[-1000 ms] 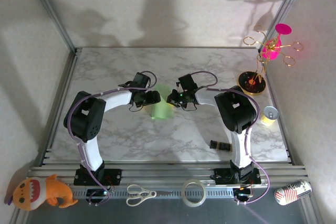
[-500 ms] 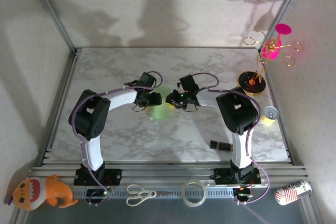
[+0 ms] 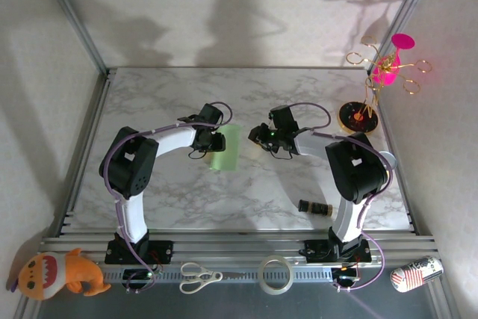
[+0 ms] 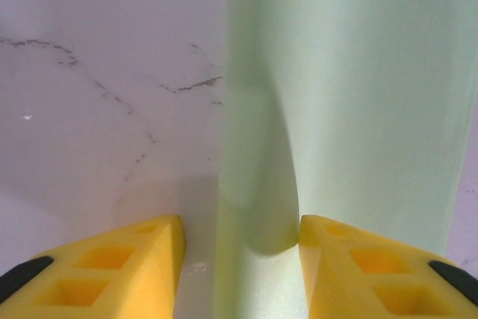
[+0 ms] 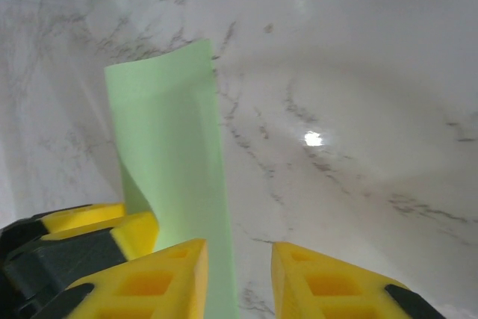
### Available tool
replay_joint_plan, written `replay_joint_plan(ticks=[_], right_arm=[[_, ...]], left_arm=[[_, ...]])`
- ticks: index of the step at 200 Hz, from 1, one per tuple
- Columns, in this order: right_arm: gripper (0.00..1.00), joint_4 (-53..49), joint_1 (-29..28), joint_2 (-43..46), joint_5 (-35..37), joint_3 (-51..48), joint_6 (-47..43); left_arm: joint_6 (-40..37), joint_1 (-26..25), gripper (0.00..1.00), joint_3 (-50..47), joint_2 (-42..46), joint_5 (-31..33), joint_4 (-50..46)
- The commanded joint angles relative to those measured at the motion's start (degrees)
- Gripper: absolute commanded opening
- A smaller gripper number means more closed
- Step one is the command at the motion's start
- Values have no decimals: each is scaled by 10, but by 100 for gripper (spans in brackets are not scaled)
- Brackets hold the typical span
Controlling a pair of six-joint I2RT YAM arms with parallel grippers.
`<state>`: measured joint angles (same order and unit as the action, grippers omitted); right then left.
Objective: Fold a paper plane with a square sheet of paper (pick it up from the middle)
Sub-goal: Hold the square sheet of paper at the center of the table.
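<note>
The right gripper (image 3: 255,134) is drawn back rightward, off the sheet (image 3: 227,147) touched a moment ago; its jaws are held slightly apart. The sheet, folded over into a narrow strip, is laid near the surface's (image 3: 187,199) middle. Its left edge is straddled by the left gripper (image 3: 217,142), jaws partly open.

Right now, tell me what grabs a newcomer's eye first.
The light green sheet of paper stands out mid-table, curled over on itself, with the left gripper at its left edge and the right gripper just right of it. A bright pink ornament rises at the far right.
</note>
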<state>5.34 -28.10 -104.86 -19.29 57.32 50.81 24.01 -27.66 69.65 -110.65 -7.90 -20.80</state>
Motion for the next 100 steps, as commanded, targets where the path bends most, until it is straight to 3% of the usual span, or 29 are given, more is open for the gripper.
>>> replay_joint_plan(ticks=[1, 100], right_arm=[[31, 5, 4, 37, 49, -19, 16], [34, 11, 8, 47, 58, -32, 25]], left_arm=[[7, 0, 45, -2, -22, 21, -9], [-17, -2, 47, -7, -29, 9, -12]])
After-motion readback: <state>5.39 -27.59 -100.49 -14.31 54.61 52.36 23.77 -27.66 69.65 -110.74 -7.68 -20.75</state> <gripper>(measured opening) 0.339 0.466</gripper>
